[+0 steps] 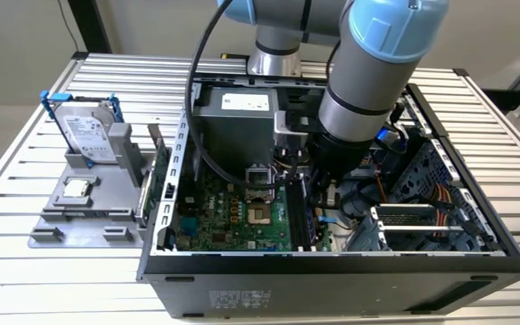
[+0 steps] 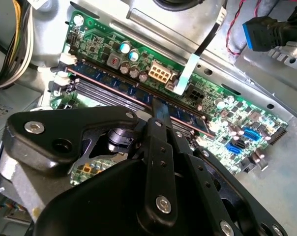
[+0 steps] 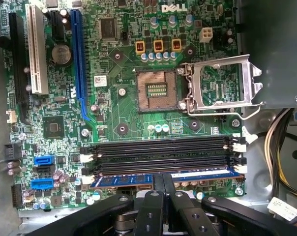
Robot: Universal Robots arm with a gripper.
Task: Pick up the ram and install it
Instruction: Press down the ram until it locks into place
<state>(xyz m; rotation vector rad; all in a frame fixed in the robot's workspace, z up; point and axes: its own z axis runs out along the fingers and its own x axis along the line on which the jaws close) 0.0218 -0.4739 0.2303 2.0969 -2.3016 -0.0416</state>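
The ram (image 3: pixel 124 180) is a long thin stick with blue labels, lying in the memory slot at the motherboard's edge, beside three empty black slots (image 3: pixel 158 147). In the second wrist view the ram (image 2: pixel 185 117) runs diagonally across the green board. My gripper (image 3: pixel 164 178) has its two black fingers close together on the stick's middle, and one fingertip (image 2: pixel 161 110) rests against it. In the exterior view the gripper (image 1: pixel 328 200) reaches down inside the open computer case (image 1: pixel 332 271).
The motherboard (image 3: pixel 124 113) carries an open CPU socket (image 3: pixel 157 91) with its metal frame lifted. Cable bundles (image 3: pixel 279 142) hang near the slots' end. Outside the case, a grey fixture (image 1: pixel 79 223) holds a silver hard drive (image 1: pixel 89 135) and a small square chip (image 1: pixel 78 187).
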